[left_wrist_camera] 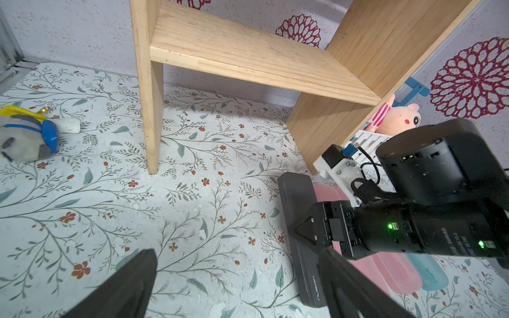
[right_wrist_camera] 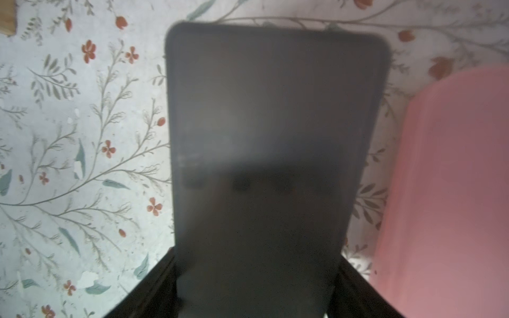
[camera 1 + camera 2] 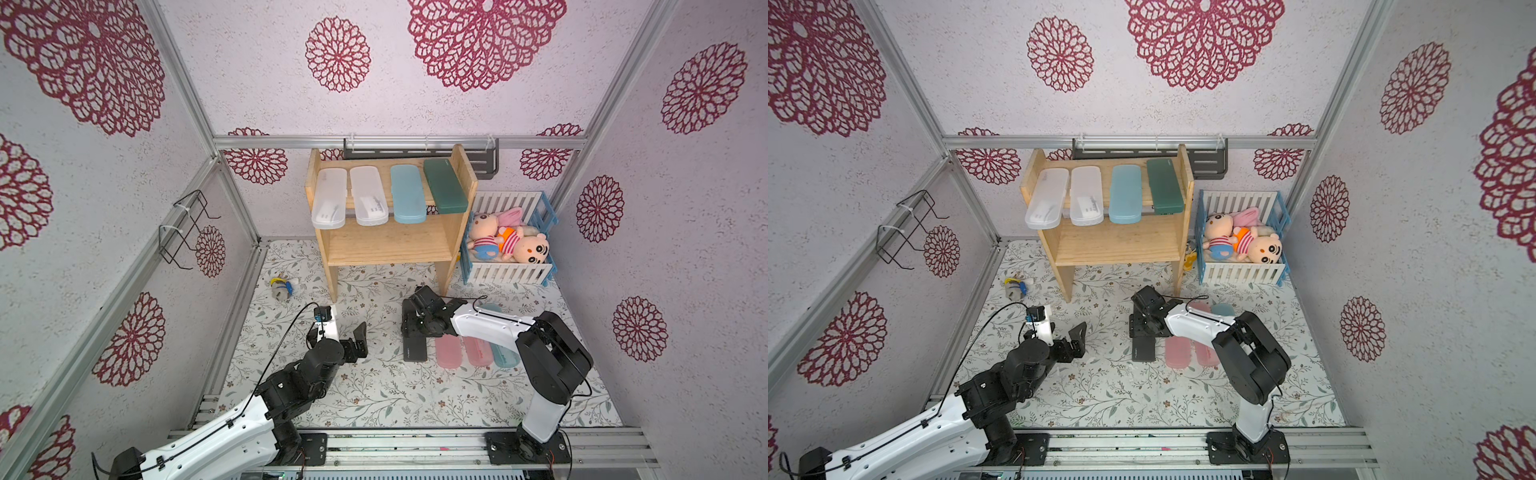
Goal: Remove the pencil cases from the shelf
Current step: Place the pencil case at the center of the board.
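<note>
Floral mat [image 3: 374,395], black case [image 2: 275,110] inside right tool [image 2: 256,264]

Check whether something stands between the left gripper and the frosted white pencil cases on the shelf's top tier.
Nothing visible does. The left gripper hangs open over bare mat before the shelf; the frosted white cases overhang its top tier's front edge.

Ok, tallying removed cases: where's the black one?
In both top views the black pencil case lies on the mat, centre-right, held by the right gripper, beside a pink case.
</note>
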`<action>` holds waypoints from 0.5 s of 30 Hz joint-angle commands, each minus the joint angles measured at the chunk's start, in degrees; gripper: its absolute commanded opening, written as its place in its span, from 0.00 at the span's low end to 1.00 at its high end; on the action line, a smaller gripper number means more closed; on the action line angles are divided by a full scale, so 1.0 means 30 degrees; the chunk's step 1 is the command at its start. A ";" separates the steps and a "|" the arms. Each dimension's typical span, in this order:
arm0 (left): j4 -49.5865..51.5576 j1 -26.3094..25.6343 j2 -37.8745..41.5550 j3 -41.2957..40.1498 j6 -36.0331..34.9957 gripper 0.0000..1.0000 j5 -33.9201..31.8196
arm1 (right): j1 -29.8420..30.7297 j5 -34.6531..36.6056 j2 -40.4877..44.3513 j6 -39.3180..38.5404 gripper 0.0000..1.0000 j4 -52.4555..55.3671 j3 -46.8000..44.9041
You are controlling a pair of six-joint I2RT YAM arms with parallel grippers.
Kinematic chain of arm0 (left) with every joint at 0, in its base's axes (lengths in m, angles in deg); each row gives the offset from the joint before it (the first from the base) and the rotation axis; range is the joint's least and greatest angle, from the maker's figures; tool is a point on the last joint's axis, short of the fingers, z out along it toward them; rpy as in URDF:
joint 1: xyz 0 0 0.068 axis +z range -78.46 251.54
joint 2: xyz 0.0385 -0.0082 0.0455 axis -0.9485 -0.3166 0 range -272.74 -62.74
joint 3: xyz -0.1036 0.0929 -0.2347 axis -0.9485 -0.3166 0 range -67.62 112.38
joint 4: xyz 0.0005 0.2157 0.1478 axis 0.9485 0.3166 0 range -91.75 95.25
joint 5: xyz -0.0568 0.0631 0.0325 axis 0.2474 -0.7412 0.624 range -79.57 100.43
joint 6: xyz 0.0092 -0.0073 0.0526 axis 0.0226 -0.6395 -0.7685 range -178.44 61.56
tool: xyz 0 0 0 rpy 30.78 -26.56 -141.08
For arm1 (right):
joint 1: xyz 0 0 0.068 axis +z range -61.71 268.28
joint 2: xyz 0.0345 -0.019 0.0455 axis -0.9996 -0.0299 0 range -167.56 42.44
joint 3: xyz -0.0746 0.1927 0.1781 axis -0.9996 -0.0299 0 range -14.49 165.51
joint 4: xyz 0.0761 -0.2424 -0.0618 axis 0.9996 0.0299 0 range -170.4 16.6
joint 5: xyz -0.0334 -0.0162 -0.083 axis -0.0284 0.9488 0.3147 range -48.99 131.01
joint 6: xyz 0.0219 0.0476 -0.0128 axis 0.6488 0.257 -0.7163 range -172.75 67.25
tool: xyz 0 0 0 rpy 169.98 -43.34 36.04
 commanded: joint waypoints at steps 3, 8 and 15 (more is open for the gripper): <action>0.0177 0.0361 0.0259 -0.0417 0.0172 0.97 0.0400 | -0.0209 0.0962 0.0095 -0.0594 0.58 0.0489 0.0305; 0.0142 0.0473 0.0085 -0.0406 0.0188 0.97 0.0580 | -0.0392 0.1250 0.0195 -0.0795 0.60 0.0963 0.0187; 0.0143 0.0508 0.0043 -0.0313 0.0202 0.97 0.0614 | -0.0904 0.1367 0.0846 -0.1079 0.62 0.1008 -0.0586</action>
